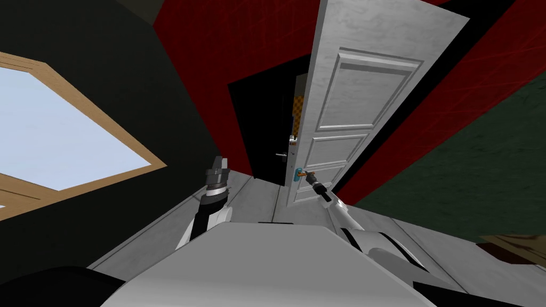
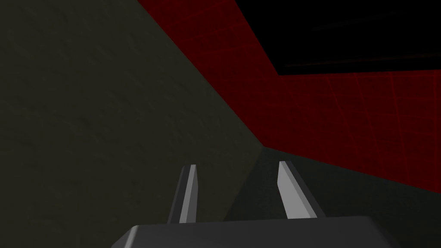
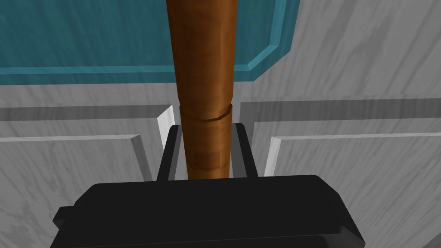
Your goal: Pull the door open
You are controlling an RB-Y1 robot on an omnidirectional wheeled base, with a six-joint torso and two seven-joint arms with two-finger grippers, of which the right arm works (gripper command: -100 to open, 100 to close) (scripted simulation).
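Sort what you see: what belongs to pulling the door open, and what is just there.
For the job: white door, ajar; brown lever handle on its teal plate; right hand shut on the handle.
Just there: left hand, open; wood-framed window; red wall.

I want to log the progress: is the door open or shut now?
Partly open. The door stands angled off the red wall, a black area beside its edge. The right gripper grips its handle.

brown handle (image 3: 204, 64) and teal plate (image 3: 86, 38) cut off by the edge.
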